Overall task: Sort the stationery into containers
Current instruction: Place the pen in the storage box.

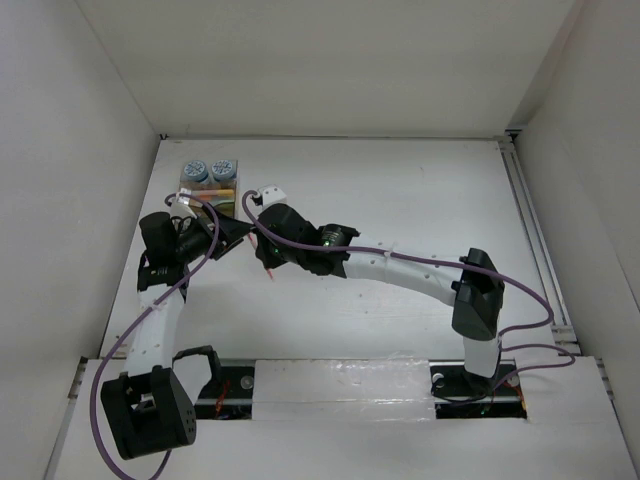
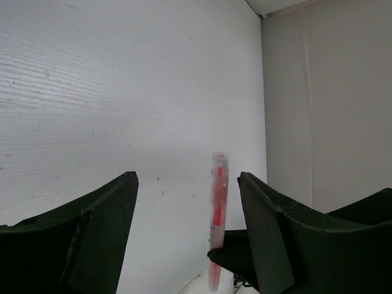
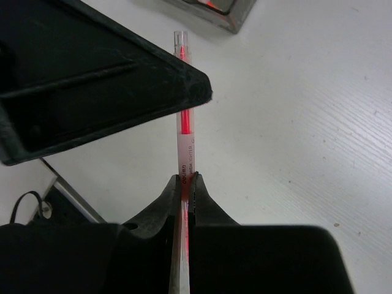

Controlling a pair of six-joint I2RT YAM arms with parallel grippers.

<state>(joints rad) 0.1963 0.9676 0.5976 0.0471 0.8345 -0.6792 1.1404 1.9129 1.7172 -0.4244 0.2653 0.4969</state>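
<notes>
Right gripper (image 3: 188, 179) is clamped tight on a red pen (image 3: 187, 156); left gripper (image 2: 187, 177) stands partly open, the pen between its separated jaws

A white table (image 1: 400, 200) forms the floor of a white-panelled booth. A plain far wall (image 1: 330, 60) rises behind it, and a left wall (image 1: 60, 200) and a right wall (image 1: 595, 200) close in the sides. A pale metal rail (image 1: 533, 240) runs near to far along the table's right edge. A glossy white strip (image 1: 340, 380) crosses the near edge. The light is soft and even.
</notes>
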